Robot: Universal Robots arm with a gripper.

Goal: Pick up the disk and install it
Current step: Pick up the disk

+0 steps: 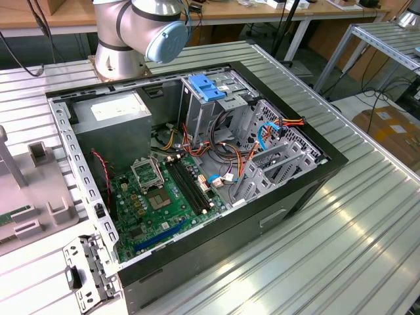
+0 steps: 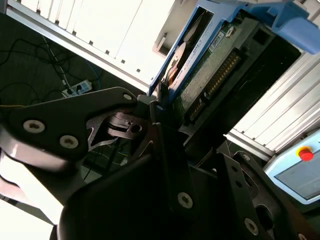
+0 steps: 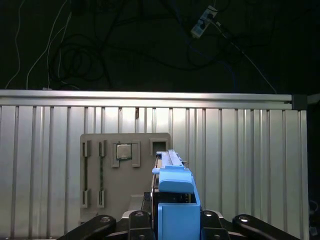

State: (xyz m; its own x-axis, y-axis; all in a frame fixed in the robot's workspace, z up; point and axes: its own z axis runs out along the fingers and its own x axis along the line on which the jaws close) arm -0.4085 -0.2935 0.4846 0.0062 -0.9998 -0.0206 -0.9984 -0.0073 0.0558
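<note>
My gripper point(image 2: 156, 104) is shut on the disk point(image 2: 212, 70), a flat drive with bright blue carrier rails; its green circuit board and connector pins show in the second wrist view. In the first wrist view the disk point(image 3: 174, 192) stands on edge between the black gripper links, held in the air above a ribbed aluminium table point(image 3: 250, 160). The open computer case point(image 1: 197, 164) lies on its side in the exterior view, with a metal drive cage point(image 1: 216, 105) at its back.
A grey fixture plate point(image 3: 120, 175) with a processor chip point(image 3: 125, 151) lies under the held disk. In the case are a power-supply box point(image 1: 115, 118), a motherboard point(image 1: 164, 190), loose cables point(image 1: 230, 144) and a light-blue latch point(image 1: 207, 86). The arm's base point(image 1: 131, 33) stands behind it.
</note>
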